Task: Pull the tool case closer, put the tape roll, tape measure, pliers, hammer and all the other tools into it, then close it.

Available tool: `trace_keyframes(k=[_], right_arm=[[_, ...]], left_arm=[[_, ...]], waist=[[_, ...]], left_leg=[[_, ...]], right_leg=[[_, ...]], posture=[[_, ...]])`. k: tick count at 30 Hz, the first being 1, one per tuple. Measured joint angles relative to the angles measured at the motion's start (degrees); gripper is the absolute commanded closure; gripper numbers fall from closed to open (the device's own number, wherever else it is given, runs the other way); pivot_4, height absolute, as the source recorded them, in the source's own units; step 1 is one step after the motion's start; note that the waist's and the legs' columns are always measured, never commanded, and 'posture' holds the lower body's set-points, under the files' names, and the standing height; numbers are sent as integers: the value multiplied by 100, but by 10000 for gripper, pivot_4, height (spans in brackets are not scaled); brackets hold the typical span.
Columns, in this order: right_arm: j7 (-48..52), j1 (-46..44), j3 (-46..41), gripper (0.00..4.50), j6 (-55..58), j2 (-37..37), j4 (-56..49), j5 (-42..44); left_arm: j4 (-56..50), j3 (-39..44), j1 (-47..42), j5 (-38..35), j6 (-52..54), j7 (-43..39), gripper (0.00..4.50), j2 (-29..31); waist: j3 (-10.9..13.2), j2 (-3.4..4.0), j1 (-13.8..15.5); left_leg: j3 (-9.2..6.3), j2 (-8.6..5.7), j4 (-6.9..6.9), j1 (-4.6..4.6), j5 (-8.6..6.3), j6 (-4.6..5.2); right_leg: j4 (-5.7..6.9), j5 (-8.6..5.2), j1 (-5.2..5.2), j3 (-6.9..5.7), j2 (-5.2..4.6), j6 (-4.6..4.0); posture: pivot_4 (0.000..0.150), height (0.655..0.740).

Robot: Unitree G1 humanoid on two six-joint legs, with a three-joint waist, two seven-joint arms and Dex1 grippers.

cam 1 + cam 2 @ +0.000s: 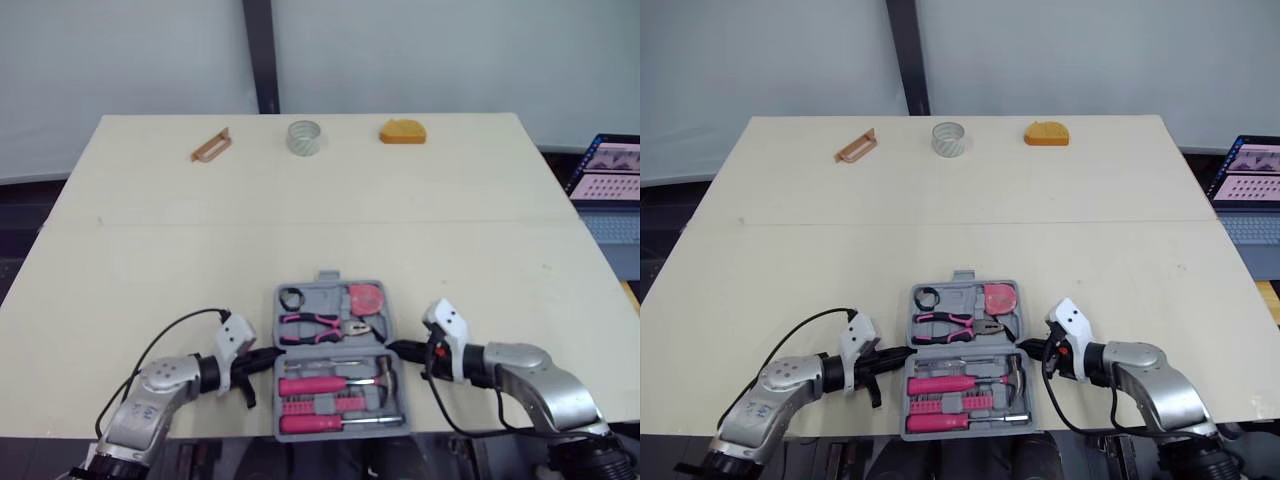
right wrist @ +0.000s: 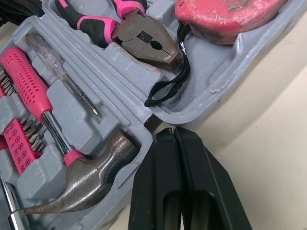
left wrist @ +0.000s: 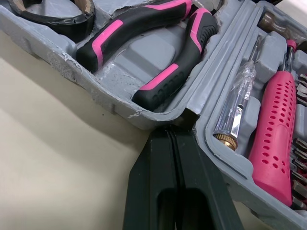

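The grey tool case [image 1: 327, 277] lies open flat near the table's front edge, between my two grippers. In its far half are a black tape roll [image 1: 291, 298], pink-handled pliers [image 1: 318, 326] and a pink tape measure [image 1: 365, 298]. The near half holds a hammer [image 2: 91, 184], a clear tester screwdriver [image 3: 237, 112], a pink screwdriver [image 1: 320, 423] and bits. My left gripper [image 3: 172, 132] is shut, its tips against the hinge notch on the case's left side. My right gripper [image 2: 173, 130] is shut too, with its tips at the hinge notch on the right side.
Along the far edge of the table [image 1: 150, 260] sit a brown clip-like piece [image 1: 211, 145], a translucent tape roll [image 1: 305, 137] and an orange wedge-shaped object [image 1: 402, 131]. A laptop [image 1: 610, 180] stands off the table's right side. The case almost reaches the front edge.
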Motion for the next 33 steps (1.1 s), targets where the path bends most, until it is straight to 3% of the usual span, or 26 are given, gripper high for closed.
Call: trace_keyframes(k=[33], right_arm=[[-17,5,2,43994,3,23,0,-10]], left_arm=[[-17,-32,-35,10,45,104,45000,-43]], waist=[[-1,2,-27]], left_leg=[[0,1,-3,1,0,0]], right_leg=[[-1,0,-1,0,0,0]], posture=[[1500,7400]])
